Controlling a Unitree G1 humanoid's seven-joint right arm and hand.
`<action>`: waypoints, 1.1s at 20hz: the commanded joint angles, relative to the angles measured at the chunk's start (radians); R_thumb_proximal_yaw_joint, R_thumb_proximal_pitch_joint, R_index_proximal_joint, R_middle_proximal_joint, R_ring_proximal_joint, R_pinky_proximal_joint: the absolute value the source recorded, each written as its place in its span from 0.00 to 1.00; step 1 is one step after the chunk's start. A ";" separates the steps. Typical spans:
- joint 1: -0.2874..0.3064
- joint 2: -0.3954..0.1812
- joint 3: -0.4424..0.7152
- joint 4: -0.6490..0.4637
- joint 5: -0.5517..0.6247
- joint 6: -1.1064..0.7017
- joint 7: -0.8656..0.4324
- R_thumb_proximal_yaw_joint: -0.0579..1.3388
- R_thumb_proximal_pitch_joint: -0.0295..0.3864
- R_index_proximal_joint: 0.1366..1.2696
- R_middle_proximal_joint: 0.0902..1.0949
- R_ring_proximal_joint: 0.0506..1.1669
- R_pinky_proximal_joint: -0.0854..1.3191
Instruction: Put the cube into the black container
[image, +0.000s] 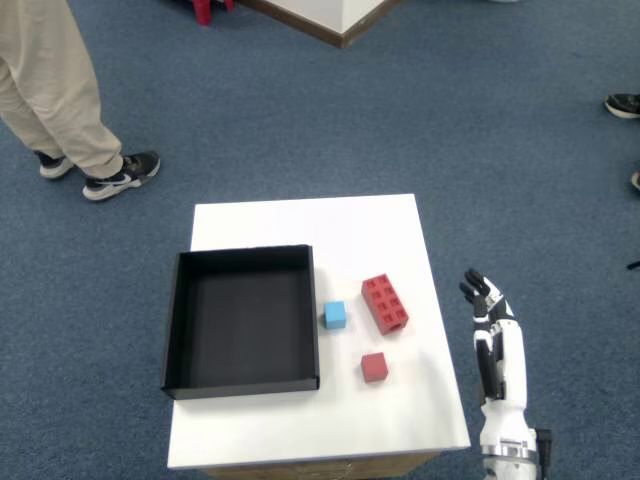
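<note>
A small light-blue cube (335, 315) rests on the white table (300, 225), just right of the black container (242, 320). A small red cube (375, 367) lies nearer the front edge, below a longer red block (385, 304) with holes. The black container is a shallow square box with nothing visible inside. My right hand (488, 315) hovers off the table's right edge, fingers extended and apart, holding nothing, well clear of the cubes.
A person in beige trousers and dark sneakers (122, 175) stands on the blue carpet at the far left. Another shoe (623, 104) shows at the right edge. A wooden-edged white structure (330, 20) sits at the top.
</note>
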 joint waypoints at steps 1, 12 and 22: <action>-0.016 -0.011 0.008 0.002 -0.015 -0.086 -0.035 0.12 0.53 0.14 0.17 0.24 0.23; -0.002 -0.006 0.099 0.163 -0.125 -0.074 -0.193 0.27 0.68 0.19 0.22 0.27 0.25; 0.017 0.015 0.376 0.295 -0.354 -0.010 -0.606 0.42 0.49 0.20 0.22 0.26 0.26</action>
